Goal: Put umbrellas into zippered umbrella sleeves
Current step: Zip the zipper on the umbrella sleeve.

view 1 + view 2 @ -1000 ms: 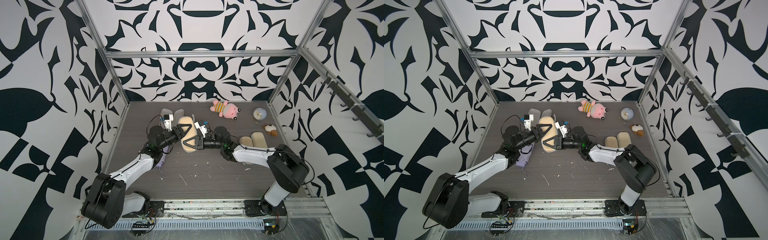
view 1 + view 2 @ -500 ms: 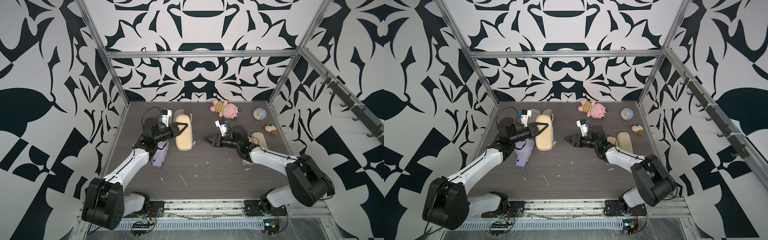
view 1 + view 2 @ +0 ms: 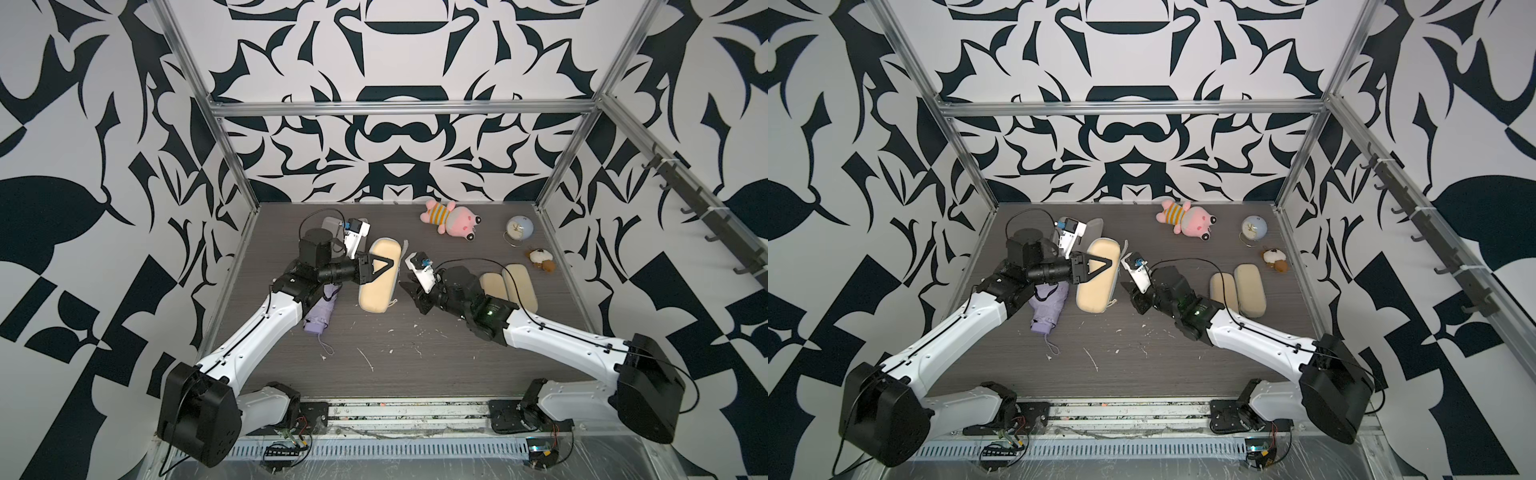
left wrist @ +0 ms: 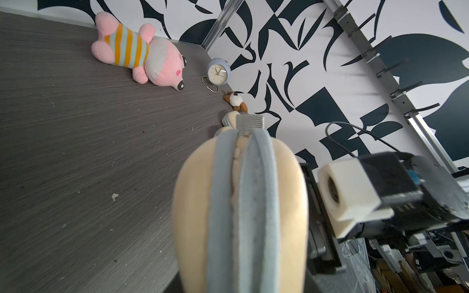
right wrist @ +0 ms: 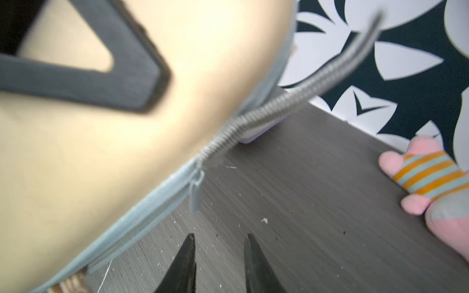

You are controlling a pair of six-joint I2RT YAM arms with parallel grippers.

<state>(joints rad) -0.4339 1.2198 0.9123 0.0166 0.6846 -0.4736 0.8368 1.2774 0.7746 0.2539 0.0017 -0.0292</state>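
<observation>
A beige zippered sleeve [image 3: 376, 295] [image 3: 1094, 296] is held near the table's middle, my left gripper [image 3: 384, 268] [image 3: 1100, 266] shut across its width. Its grey zip edge [image 4: 243, 203] fills the left wrist view, and the seam gapes slightly. The zip pull [image 5: 196, 194] hangs just ahead of my right gripper [image 5: 220, 238] [image 3: 409, 291], which is open and empty. A lavender umbrella [image 3: 318, 309] [image 3: 1048, 309] lies under the left arm. Two closed beige sleeves [image 3: 519, 286] [image 3: 1223, 291] lie side by side on the right. An open sleeve with pale lining [image 3: 1095, 226] lies behind the left wrist.
A pink striped plush toy [image 3: 451, 216], a small round clock [image 3: 519, 228] and a tiny brown-and-white plush [image 3: 540, 259] sit along the back right. White crumbs and threads [image 3: 365, 357] litter the front of the table. The cage walls stand close on both sides.
The right gripper drew back to the right from the beige sleeve, then came part of the way back toward its zip side. The left gripper has kept hold of the sleeve.
</observation>
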